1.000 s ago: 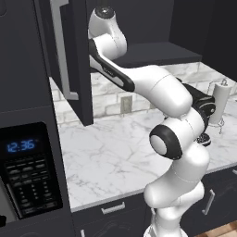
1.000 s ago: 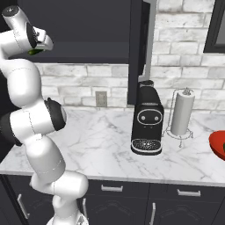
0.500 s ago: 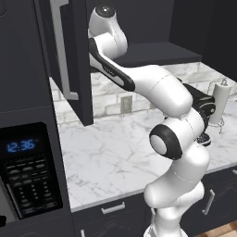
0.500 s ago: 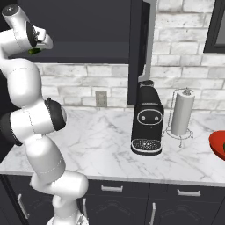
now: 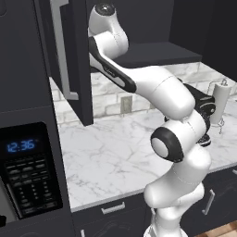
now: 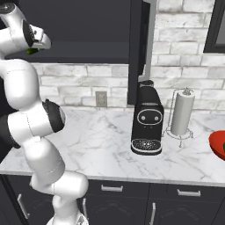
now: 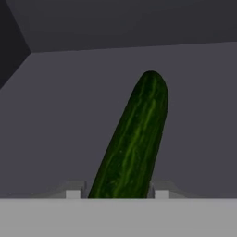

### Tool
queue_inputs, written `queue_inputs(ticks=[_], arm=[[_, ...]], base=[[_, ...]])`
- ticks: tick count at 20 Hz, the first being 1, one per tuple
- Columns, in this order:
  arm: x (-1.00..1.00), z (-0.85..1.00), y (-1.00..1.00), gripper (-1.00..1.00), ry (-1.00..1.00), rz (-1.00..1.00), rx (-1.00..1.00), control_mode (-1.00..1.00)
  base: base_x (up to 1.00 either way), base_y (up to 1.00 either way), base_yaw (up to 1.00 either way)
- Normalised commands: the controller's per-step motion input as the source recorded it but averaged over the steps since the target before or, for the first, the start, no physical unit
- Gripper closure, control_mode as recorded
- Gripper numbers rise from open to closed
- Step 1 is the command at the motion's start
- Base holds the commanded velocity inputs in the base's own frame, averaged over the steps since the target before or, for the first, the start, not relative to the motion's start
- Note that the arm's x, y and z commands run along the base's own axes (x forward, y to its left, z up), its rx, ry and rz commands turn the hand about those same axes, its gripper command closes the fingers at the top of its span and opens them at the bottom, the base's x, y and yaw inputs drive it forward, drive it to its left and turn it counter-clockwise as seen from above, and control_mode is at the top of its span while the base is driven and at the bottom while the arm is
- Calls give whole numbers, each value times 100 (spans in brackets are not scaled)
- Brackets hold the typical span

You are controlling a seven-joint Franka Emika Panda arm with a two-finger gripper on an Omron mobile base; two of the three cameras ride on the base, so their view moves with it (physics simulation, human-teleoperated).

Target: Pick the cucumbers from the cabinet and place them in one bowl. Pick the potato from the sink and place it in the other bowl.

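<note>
Jaws closed narrowly around our dark green, ridged cucumber [image 7: 133, 143], which lies on the dark shelf of the charcoal wall cabinet [image 5: 69, 55]. We hold it near one end, so lifting could tip it and let it slip free.

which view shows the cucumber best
The hand view: the cucumber runs up the middle, far part and striped skin clear, its near end between the gripper's tips. The right base view shows a green sliver by the hand.
</note>
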Motion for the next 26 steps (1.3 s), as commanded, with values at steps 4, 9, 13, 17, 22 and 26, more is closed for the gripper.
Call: queue_inputs(ticks=[4, 9, 13, 17, 22, 26], arm=[[-71, 19, -23, 100, 0, 0, 0, -100], [-72, 20, -33, 100, -3, 0, 4, -100], [-92, 5, -48, 100, -3, -2, 8, -100], [-95, 2, -42, 100, 0, -2, 7, -100], [-97, 0, -33, 100, 0, 0, 5, -100], [-99, 0, -28, 100, 0, 0, 2, -100]], base=[[0, 0, 0], [0, 0, 0], [0, 0, 0], [0, 0, 0], [0, 0, 0], [0, 0, 0]])
